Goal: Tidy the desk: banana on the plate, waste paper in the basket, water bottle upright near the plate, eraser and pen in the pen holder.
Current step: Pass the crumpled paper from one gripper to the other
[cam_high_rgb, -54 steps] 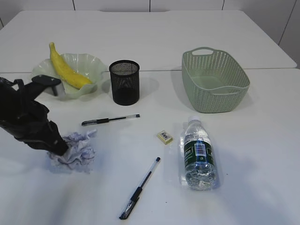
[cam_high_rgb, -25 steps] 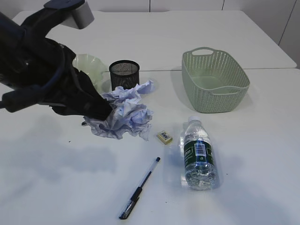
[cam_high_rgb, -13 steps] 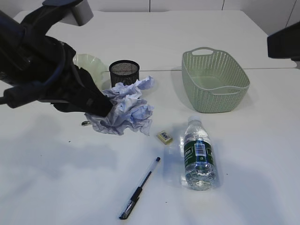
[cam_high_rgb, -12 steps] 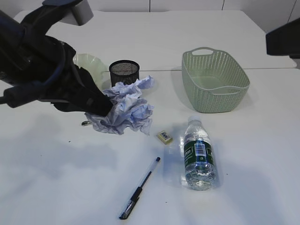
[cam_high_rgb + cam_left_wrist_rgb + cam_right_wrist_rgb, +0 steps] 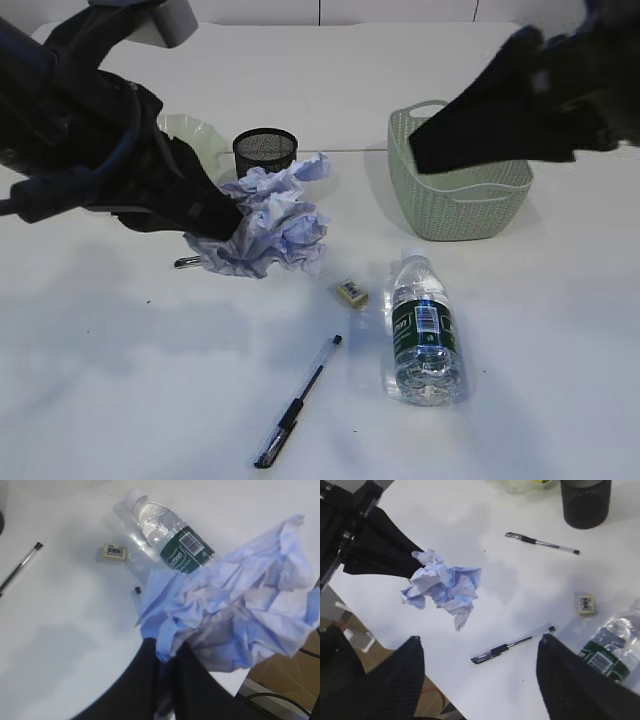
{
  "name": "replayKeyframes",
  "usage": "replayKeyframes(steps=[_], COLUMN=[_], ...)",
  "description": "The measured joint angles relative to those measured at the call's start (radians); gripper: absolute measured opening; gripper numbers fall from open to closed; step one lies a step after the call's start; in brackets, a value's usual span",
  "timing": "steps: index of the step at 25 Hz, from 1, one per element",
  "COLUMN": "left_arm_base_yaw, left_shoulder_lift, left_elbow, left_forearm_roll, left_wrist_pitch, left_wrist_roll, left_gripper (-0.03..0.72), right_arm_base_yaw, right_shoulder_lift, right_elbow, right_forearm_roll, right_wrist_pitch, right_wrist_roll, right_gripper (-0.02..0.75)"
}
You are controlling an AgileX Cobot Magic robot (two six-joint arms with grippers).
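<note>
My left gripper [image 5: 228, 222] is shut on the crumpled pale-blue waste paper [image 5: 268, 216], held above the table in front of the black mesh pen holder [image 5: 265, 150]; the left wrist view shows the paper [image 5: 240, 615] pinched between the jaws. My right gripper [image 5: 425, 150] hangs blurred over the left rim of the green basket [image 5: 480, 205], and its fingers [image 5: 415, 652] stand wide apart with nothing between them. The water bottle [image 5: 425, 330] lies on its side. The eraser [image 5: 351, 292] and a pen [image 5: 298, 402] lie nearby. My left arm hides the banana.
A second pen [image 5: 542, 543] lies in front of the pen holder, mostly hidden by the paper in the exterior view. Part of the pale green plate [image 5: 190, 135] shows behind my left arm. The table's near edge runs under the right gripper in its wrist view.
The left gripper lifted the paper off the table and now holds it almost still. The right arm swung in from the upper right, over the basket.
</note>
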Motion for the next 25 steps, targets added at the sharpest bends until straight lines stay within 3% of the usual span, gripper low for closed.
replayKeyframes(steps=[7,16,25], left_arm_base_yaw=[0.000,0.000,0.000], left_shoulder_lift=[0.000,0.000,0.000], left_elbow=[0.000,0.000,0.000], left_forearm_roll=[0.000,0.000,0.018], left_wrist_pitch=[-0.007,-0.026,-0.030], left_wrist_roll=[0.000,0.000,0.000], left_gripper=[0.031,0.031,0.031], right_arm_base_yaw=[0.141,0.148,0.148], right_shoulder_lift=[0.120,0.185,0.194], right_elbow=[-0.004,-0.015,-0.024], right_forearm_roll=[-0.005,0.110,0.263], right_wrist_pitch=[-0.083,-0.107,-0.144], right_wrist_roll=[0.043,0.061,0.024], right_gripper=[0.518,0.589,0.596])
